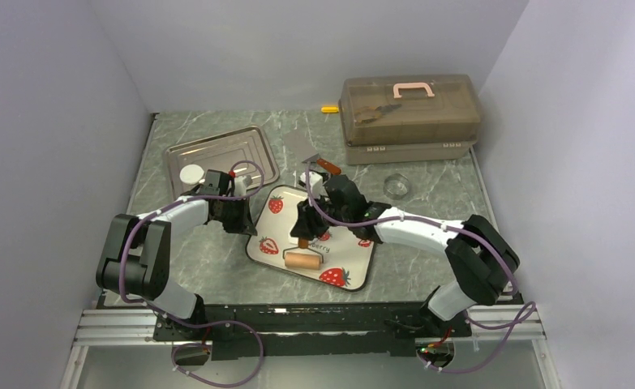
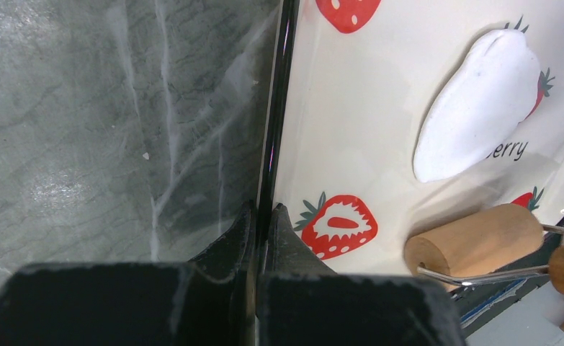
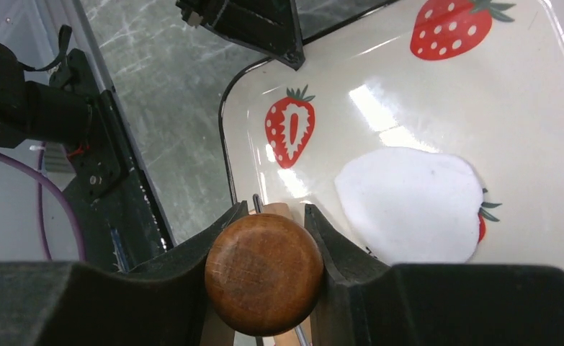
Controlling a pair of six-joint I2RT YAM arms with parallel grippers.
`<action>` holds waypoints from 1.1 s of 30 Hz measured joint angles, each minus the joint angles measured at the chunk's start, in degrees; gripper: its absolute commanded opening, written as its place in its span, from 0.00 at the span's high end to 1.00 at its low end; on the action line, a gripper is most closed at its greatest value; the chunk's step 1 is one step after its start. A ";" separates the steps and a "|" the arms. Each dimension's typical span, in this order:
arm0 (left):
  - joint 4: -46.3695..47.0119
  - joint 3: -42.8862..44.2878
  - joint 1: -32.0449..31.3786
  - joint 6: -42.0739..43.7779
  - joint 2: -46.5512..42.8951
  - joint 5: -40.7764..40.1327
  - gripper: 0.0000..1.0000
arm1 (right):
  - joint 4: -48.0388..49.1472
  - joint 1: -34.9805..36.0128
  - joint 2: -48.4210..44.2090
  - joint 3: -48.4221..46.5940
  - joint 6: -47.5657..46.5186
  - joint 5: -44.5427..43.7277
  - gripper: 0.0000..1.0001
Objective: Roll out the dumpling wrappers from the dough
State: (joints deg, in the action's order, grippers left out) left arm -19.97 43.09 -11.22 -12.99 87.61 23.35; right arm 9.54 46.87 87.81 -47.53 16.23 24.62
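The dough [image 3: 408, 205] lies as a flattened white patch on the strawberry plate [image 3: 524, 108]. It is oval rather than round, so the rolling looks only part done. The roller [image 2: 473, 241] sits near the plate's near edge, apart from the dough, its handle [image 3: 264, 274] pinched in the right claw [image 3: 275, 210]. The left claw [image 2: 264, 214] is pressed together on the plate's rim. One round wrapper [image 1: 191, 173] lies in the metal tray [image 1: 225, 150] on the tabletop [image 1: 208, 267].

Top camera sits high behind the arms [image 1: 415, 231], looking down on the whole counter [image 1: 216, 275]. Left wrist camera hangs close over the plate [image 2: 358, 130] edge; right wrist camera looks down past the roller [image 3: 264, 272] — both wrist views share the plate and dough [image 3: 408, 205].
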 measured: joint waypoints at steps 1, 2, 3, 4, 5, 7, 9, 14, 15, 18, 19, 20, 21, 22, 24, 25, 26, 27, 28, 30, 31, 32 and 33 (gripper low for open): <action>0.00 0.00 0.00 0.00 -0.02 0.02 1.00 | -2.91 0.00 0.00 -1.79 -0.59 -0.02 1.00; 0.00 0.00 0.00 0.00 -0.02 0.02 1.00 | -5.35 -0.02 0.00 -3.61 -0.96 0.00 1.00; 0.00 0.00 0.00 0.00 -0.02 0.02 1.00 | -7.34 -0.04 0.00 -5.60 -1.27 0.09 1.00; 0.00 0.00 0.00 0.00 -0.02 0.02 1.00 | -8.76 -0.17 0.00 -7.67 -1.49 0.09 1.00; 0.00 0.00 0.00 0.00 -0.02 0.02 1.00 | -9.66 -0.26 0.02 -9.73 -1.57 0.09 1.00; 0.00 0.00 0.00 0.00 -0.02 0.02 1.00 | -10.10 -0.72 0.17 -13.46 -1.66 -0.44 1.00; 0.00 0.00 0.02 0.00 -0.02 0.00 1.00 | -9.70 -1.73 0.70 -16.63 -1.62 -2.43 1.00; 0.00 0.00 0.02 0.02 -0.11 -0.04 1.00 | -7.34 -4.44 4.42 -17.90 -1.60 -9.01 1.00; 0.00 0.00 0.02 0.02 -0.13 -0.07 1.00 | -7.10 -4.79 5.90 -17.22 -1.62 -10.56 1.00; 0.00 0.00 0.02 0.02 -0.13 -0.09 1.00 | -5.53 -4.74 8.76 -13.31 -0.52 -13.18 1.00; 0.00 0.00 0.02 0.02 -0.13 -0.11 1.00 | -3.80 -4.74 8.85 -12.26 0.52 -12.74 1.00; 0.00 0.00 0.02 0.02 -0.13 -0.11 1.00 | -2.73 -4.48 8.59 -11.56 0.72 -13.16 1.00; 0.00 0.00 0.02 0.02 -0.13 -0.11 1.00 | -1.22 -3.98 8.07 -10.29 0.94 -13.70 1.00; 0.00 0.00 0.02 0.02 -0.13 -0.11 1.00 | 0.15 -3.37 7.58 -8.92 1.31 -13.92 1.00; 0.00 0.00 0.02 0.02 -0.13 -0.09 1.00 | 2.67 -2.16 6.73 -6.78 2.27 -14.19 1.00; 0.00 0.00 0.02 0.02 -0.13 -0.11 1.00 | 3.85 -1.29 6.08 -5.51 2.97 -14.29 1.00; 0.00 0.00 0.02 0.02 -0.13 -0.09 1.00 | 4.46 -0.70 5.62 -4.66 3.56 -14.29 1.00; 0.00 0.00 0.02 0.02 -0.13 -0.09 1.00 | 4.98 -0.02 5.07 -3.67 4.46 -14.14 1.00; 0.00 0.00 0.02 0.02 -0.13 -0.11 1.00 | 5.29 0.50 4.70 -2.64 5.44 -13.86 1.00; 0.00 0.00 0.02 0.02 -0.13 -0.11 1.00 | 5.86 1.73 4.31 -1.07 7.67 -12.66 1.00; 0.00 0.00 0.02 0.02 -0.13 -0.11 1.00 | 5.79 2.14 4.17 -0.94 8.11 -12.46 1.00; 0.00 0.00 0.02 0.02 -0.13 -0.11 1.00 | 5.68 2.40 4.13 -1.01 8.37 -12.28 1.00; 0.00 0.00 0.02 0.02 -0.13 -0.11 1.00 | 5.31 2.54 4.13 -1.29 8.50 -12.17 1.00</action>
State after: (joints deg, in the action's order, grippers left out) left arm -19.97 43.09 -11.20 -12.97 87.48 23.24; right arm 14.85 49.41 91.94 -48.82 24.73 12.45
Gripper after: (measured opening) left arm 0.032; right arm 0.354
